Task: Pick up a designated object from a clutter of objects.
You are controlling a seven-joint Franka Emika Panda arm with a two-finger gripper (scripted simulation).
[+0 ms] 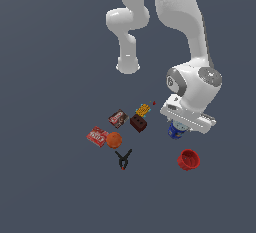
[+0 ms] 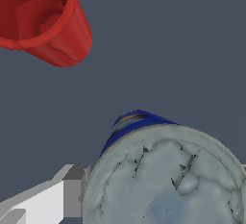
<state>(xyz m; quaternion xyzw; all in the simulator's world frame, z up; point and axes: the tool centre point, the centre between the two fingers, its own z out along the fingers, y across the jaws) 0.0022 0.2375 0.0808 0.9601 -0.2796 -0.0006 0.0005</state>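
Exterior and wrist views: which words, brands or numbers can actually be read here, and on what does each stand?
No text can be read.
Flat red box: white marks, too blurred to read.
Second red box: pale print, too small to read.
Blue can: label mostly hidden under the gripper; the wrist view shows its pale top and part of its blue side, with no lettering.
Red cup: no markings.

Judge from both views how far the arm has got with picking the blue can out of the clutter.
Done: the gripper sits over the blue can. In hand: one finger is beside its pale top; closure cannot be judged. Left: gripping and lifting it clear of the red cup.
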